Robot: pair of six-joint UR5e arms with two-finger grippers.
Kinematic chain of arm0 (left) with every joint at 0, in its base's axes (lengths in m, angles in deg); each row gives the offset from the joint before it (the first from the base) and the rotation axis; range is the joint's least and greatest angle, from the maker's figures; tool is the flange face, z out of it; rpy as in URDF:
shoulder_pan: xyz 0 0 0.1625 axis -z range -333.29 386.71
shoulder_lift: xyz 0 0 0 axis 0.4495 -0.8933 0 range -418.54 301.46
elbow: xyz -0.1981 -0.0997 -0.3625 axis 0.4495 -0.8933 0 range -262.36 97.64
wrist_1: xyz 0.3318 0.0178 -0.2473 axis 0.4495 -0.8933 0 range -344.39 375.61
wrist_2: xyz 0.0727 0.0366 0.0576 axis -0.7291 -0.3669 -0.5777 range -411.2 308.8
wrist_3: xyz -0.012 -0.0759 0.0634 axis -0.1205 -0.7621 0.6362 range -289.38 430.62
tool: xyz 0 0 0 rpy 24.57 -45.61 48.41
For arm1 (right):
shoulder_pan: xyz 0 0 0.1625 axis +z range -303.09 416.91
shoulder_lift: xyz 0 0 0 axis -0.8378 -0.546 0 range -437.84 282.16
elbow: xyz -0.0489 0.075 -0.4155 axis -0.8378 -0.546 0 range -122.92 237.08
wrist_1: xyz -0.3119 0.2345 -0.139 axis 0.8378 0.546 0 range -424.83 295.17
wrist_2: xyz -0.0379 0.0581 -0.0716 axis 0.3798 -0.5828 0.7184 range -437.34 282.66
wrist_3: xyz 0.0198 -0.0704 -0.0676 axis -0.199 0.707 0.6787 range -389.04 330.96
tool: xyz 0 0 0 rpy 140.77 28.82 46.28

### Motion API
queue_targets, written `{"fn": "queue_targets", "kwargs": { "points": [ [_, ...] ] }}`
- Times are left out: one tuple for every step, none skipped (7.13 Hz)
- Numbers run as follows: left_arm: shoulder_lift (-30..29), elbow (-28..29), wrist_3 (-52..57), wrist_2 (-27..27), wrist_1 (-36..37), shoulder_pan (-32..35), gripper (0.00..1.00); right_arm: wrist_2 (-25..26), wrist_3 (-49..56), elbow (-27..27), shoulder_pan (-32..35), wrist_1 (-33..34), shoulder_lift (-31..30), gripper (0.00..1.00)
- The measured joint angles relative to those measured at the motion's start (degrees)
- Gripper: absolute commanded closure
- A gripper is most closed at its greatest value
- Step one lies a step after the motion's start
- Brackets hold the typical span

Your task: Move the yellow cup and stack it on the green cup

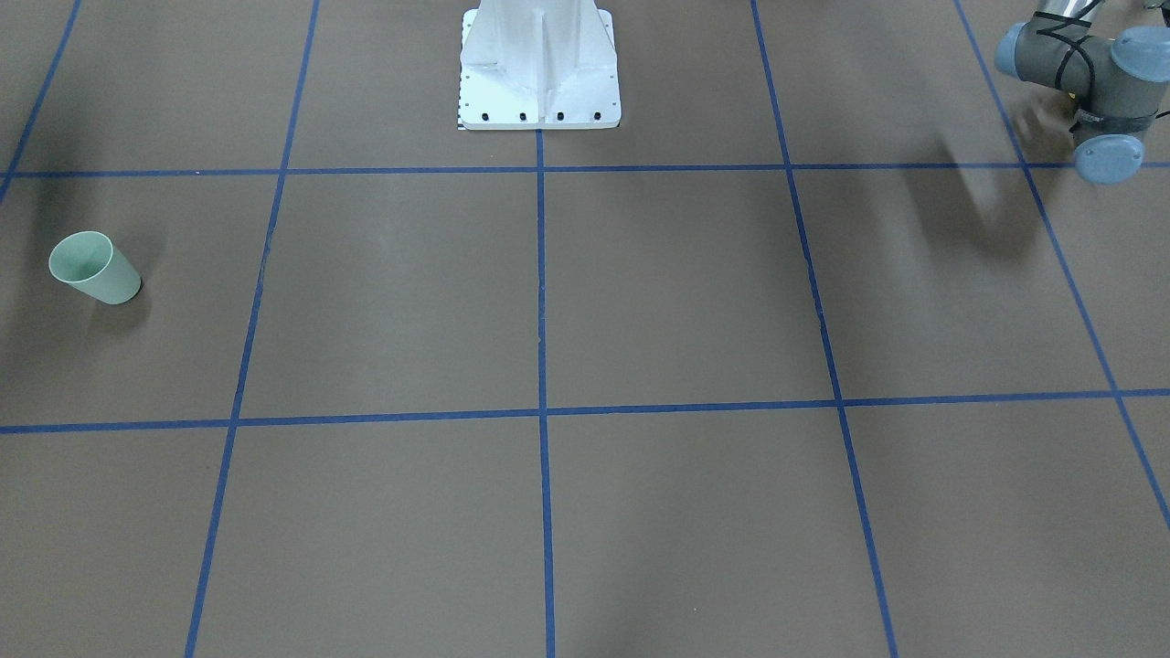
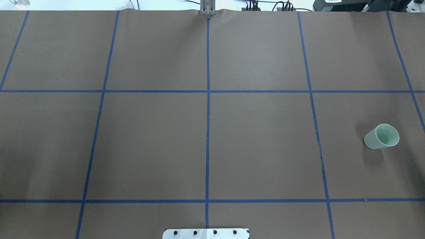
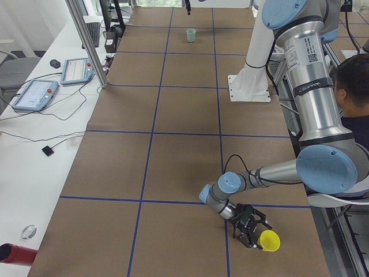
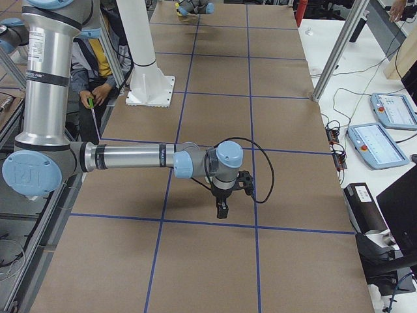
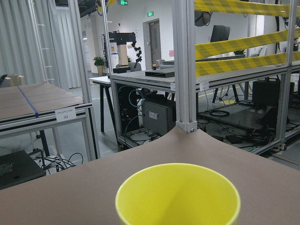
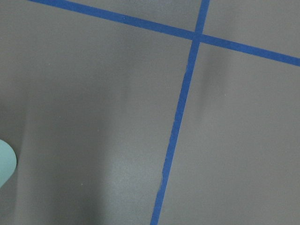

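Presently the left gripper (image 3: 252,234) hangs low at yellow cup (image 3: 269,241) (fingers: cannot tell).

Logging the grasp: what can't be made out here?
Whether left tool grips yellow cup: fingers small in left side view, outside left wrist view.
Right tool, open or shut: right side view only.
Green cup: cut by right wrist view's left edge.
Yellow cup's base: below left wrist view's edge.

Brown taped table (image 2: 149,142) with green cup (image 2: 382,136)
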Motion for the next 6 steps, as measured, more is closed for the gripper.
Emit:
{"fn": "queue_targets", "kwargs": {
  "points": [
    [0.0, 1.0, -0.5, 0.5, -0.8, -0.1, 0.0, 0.0, 0.0, 0.0, -0.2, 0.0, 0.0, 0.0],
    [0.0, 2.3, -1.0, 0.8, -1.7, -0.2, 0.0, 0.0, 0.0, 0.0, -0.3, 0.0, 0.0, 0.0],
    [0.1, 3.6, -1.1, 1.1, -2.5, -0.2, 0.0, 0.0, 0.0, 0.0, -0.4, 0.0, 0.0, 0.0],
    [0.1, 4.6, -1.2, 1.3, -3.1, -0.2, 0.02, 0.0, 0.0, 0.0, -0.7, 0.0, 0.0, 0.0],
    [0.1, 5.2, -1.3, 1.4, -3.5, -0.2, 0.27, 0.0, 0.0, 0.1, -0.9, 0.0, 0.1, 0.0],
    [0.1, 5.4, -1.3, 1.5, -3.8, -0.3, 0.58, 0.0, 0.0, 0.1, -1.0, 0.0, 0.1, 0.0]
  ]
}}
